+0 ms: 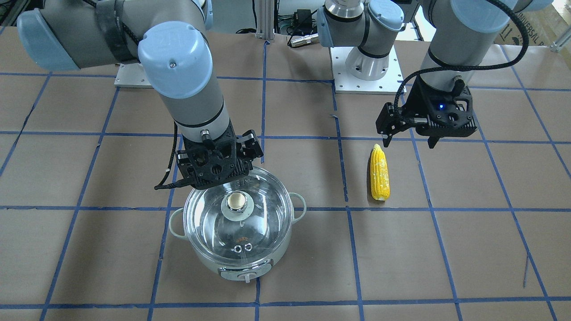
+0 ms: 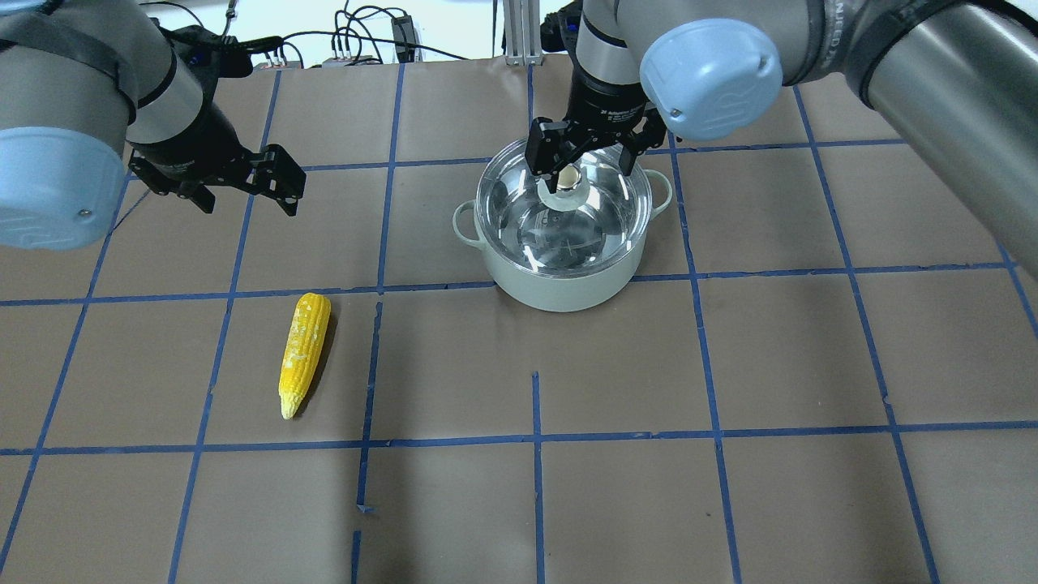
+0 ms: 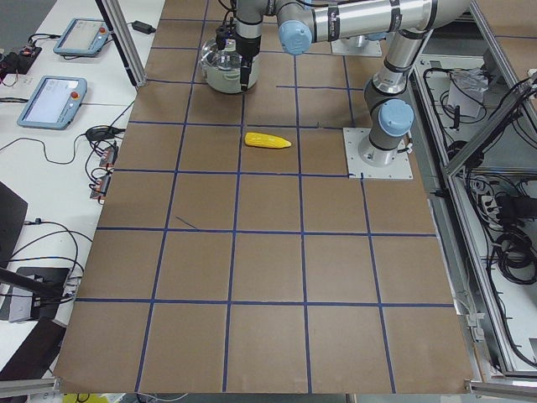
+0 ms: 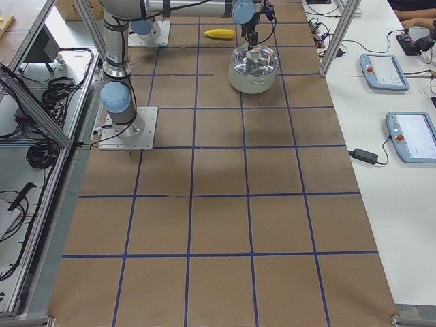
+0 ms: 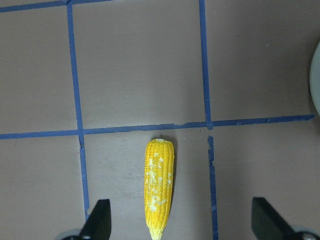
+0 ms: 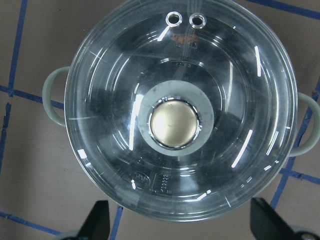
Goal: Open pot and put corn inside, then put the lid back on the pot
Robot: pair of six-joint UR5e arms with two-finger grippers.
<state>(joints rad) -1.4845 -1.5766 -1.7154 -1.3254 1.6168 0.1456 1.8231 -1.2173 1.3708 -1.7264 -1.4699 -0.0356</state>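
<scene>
The pale mint-green pot (image 2: 559, 288) stands on the table with the glass lid (image 2: 588, 231) on it. The lid's brass knob (image 6: 175, 122) sits at its centre. My right gripper (image 2: 580, 166) is open and empty. It hovers just above the lid near the knob, which also shows in the right wrist view (image 6: 181, 222). The yellow corn (image 2: 304, 350) lies flat on the table, apart from the pot. My left gripper (image 2: 247, 195) is open and empty, and hovers above the table over the corn (image 5: 159, 185). In the left wrist view the ear lies between the fingertips (image 5: 97, 220).
The table is brown paper (image 2: 730, 487) with a grid of blue tape lines. The arms' base plates (image 1: 363, 82) are at the robot's side of the table. Pendants and cables lie on the white side bench (image 4: 402, 102) beyond the table edge.
</scene>
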